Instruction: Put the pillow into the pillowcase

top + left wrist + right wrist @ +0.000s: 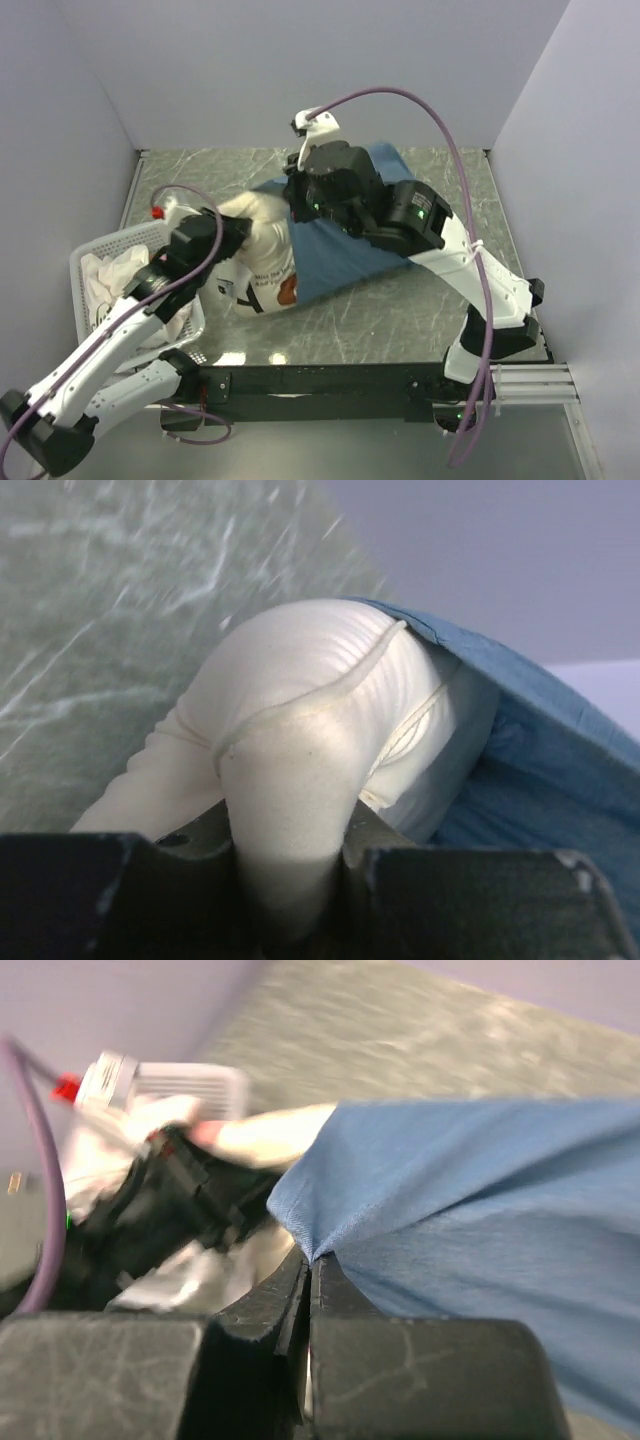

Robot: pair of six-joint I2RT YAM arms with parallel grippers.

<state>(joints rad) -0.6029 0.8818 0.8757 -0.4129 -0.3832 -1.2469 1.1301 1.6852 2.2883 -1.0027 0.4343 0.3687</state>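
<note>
Roughly halfway, by the look: pillow (pixel 265 255) at frame centre on the bench (pixel 420 310), right end inside blue pillowcase (pixel 345 255), left part bare. Left gripper (pixel 290 885) jaws clenched on a pillow fold; right gripper (pixel 311 1265) jaws pinching the pillowcase hem. Remaining: rest pushed inside.

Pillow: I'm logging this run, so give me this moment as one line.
left claw: shut on pillow | right claw: shut on pillowcase edge | pillow: partly inside pillowcase | stage: insertion unfinished

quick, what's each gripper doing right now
left gripper: closed, pinching an end of the pillow
right gripper: closed on the edge of the pillowcase
</note>
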